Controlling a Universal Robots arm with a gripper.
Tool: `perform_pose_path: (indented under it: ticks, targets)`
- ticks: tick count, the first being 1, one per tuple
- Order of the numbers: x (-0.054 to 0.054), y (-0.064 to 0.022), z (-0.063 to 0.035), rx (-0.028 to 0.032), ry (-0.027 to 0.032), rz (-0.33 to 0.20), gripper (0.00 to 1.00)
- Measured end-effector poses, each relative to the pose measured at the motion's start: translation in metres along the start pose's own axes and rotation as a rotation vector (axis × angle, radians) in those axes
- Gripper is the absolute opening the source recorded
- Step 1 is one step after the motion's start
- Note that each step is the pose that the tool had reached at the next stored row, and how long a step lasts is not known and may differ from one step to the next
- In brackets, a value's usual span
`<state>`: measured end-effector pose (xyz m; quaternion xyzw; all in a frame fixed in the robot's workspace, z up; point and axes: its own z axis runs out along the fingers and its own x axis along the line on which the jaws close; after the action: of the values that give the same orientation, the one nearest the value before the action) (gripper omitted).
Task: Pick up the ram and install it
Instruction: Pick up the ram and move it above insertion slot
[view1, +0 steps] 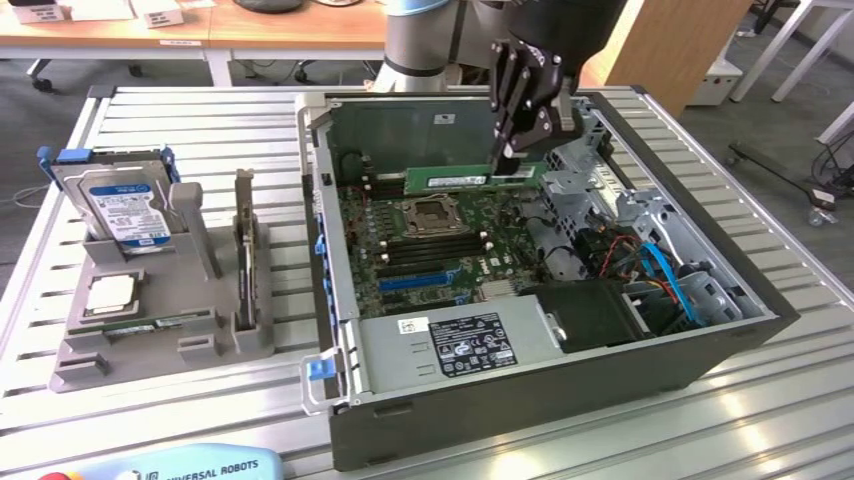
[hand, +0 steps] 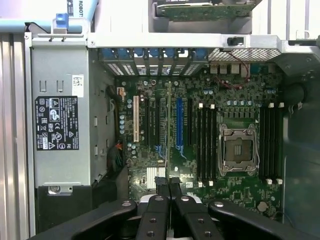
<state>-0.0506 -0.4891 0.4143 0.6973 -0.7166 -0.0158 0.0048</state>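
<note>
The gripper (view1: 518, 160) pinches the ram (view1: 461, 178) narrowly; in the exterior view the stick shows on both sides of its fingers. In the wrist view the ram is hard to make out between them. It hangs inside the open computer case (view1: 534, 400), over the motherboard (view1: 400, 250), beyond the processor socket (view1: 434, 215). Outside the case, 1 grey rack (view1: 200, 350) carries a hard drive (view1: 127, 205). The ram's long axis runs level across the exterior view.
</note>
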Motion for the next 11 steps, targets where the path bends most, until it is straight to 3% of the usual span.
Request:
perform_pose_path:
  ticks: [11]
  targets:
    - [-0.022,0.0006,0.0020,0.0005,-0.0003,0.017,0.11]
